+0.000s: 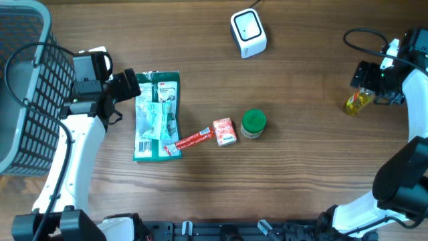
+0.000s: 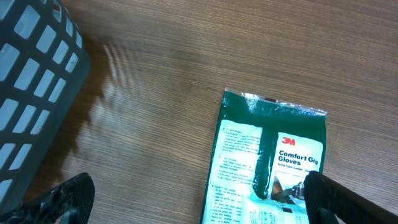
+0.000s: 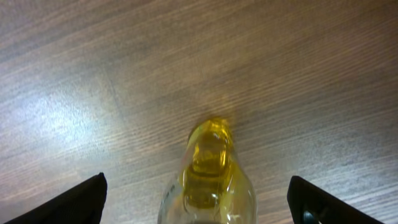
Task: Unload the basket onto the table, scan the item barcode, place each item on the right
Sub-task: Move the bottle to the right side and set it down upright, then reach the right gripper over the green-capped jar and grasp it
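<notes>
The yellow bottle (image 1: 358, 101) rests on the bench (image 1: 301, 167) at the far right, between the wide-open fingers of the right hand (image 1: 371, 87), which stand clear of it on both sides. The white scanner (image 1: 248, 32) sits well apart at the far edge. The left hand (image 1: 130, 86) hovers open over a green glove packet (image 1: 157, 114) near the basket (image 1: 27, 100).

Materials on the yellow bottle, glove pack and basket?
Yellow bottle: clear and glossy, with light passing through the yellow; probably plastic, glass not ruled out.
Glove pack: thin glossy printed plastic film, with a crimped top seam.
Basket: matte grey moulded plastic, judging by the lattice wall.
</notes>
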{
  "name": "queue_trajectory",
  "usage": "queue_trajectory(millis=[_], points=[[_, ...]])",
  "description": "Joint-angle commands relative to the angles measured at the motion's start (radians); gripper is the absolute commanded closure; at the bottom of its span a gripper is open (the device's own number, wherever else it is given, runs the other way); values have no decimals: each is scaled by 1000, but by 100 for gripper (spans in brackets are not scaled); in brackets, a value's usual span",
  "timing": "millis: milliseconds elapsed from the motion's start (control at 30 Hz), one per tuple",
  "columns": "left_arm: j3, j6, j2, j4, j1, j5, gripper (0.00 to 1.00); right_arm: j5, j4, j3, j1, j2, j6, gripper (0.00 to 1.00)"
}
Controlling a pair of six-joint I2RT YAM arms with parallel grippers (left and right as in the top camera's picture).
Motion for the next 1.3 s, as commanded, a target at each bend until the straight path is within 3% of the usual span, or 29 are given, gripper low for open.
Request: queue_trajectory(millis=[0,133,167,267,400,533,767,833,900,1000,1133,1267], points=[[8,19,-11,3,6,-6,0,-18,-5,31,3,-8,9,7],[8,19,-11,3,6,-6,0,-40,-41,130,13,-100,9,6],[8,19,-11,3,6,-6,0,-89,-44,141,22,-134,9,0],[8,19,-11,3,6,-6,0,-238,-53,142,64,-211,9,0],[8,19,-11,3,6,-6,0,-310,-193,139,225,-247,32,1],[8,19,-11,3,6,-6,0,-304,-248,65,412,-243,148,0],[8,19,-11,3,6,-6,0,-300,-102,-105,710,-234,337,0],[8,19,-11,3,6,-6,0,-221,-71,-158,762,-233,469,3],[8,19,-11,3,6,-6,0,-68,-65,-208,792,-233,681,15],[8,19,-11,3,6,-6,0,44,-29,-282,824,-232,883,11],[8,19,-11,3,6,-6,0,43,113,-346,833,-230,906,1],[8,19,-11,3,6,-6,0,53,146,-356,833,-228,929,0]])
